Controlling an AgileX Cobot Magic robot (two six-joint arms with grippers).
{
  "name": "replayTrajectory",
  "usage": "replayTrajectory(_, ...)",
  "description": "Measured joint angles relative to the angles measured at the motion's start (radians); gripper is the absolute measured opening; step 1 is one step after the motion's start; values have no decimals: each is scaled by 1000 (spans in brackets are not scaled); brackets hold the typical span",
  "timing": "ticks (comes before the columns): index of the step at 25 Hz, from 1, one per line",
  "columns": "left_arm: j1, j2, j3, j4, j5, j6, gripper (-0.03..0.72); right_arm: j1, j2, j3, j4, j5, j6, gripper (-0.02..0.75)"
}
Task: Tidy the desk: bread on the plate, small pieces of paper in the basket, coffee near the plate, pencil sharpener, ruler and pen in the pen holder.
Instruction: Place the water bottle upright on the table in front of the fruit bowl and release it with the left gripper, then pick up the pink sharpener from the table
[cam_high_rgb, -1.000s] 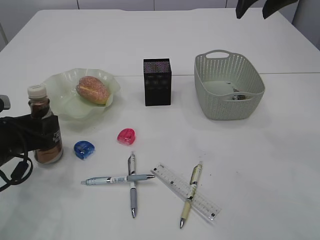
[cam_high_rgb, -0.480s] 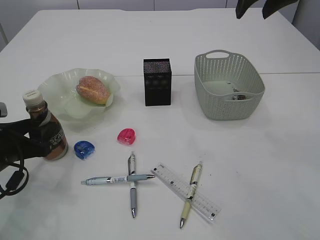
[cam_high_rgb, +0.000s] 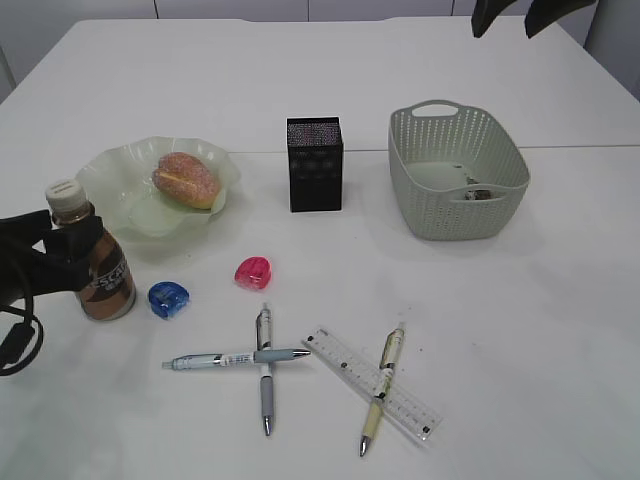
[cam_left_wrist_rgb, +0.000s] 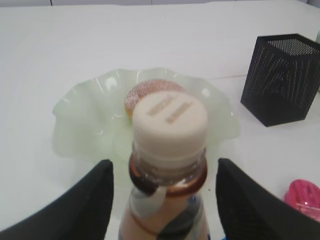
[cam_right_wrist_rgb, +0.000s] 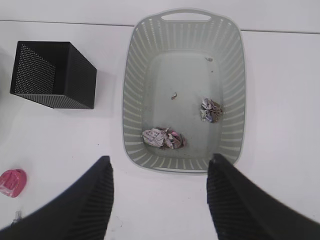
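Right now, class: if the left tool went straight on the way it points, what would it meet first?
The coffee, standing between the left tool's open fingers; beyond it lies the plate with the bread.

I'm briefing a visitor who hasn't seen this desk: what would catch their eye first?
Probably the coffee standing at the desk's left edge between the left gripper's open jaws, beside the plate holding the bread. Next, the crossed pens and ruler lying near the front.
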Motion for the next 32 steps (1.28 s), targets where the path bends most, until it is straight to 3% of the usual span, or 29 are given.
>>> replayTrajectory(7, 0, -130, 0, -15, 5, 2, 470, 0, 0, 0, 0, 0, 0, 438)
replayTrajectory(10, 0, -211, 0, -15, 92, 3, 470, 0, 0, 0, 0, 0, 0, 438)
replayTrajectory(22, 0, -674, -4, -32, 853, 5, 433, 22, -15, 0, 34, 0, 0, 438)
replayTrajectory(32, 0, -959, -242, -95, 1607, 5, 426, 129, -71, 0, 39, 2, 0, 438)
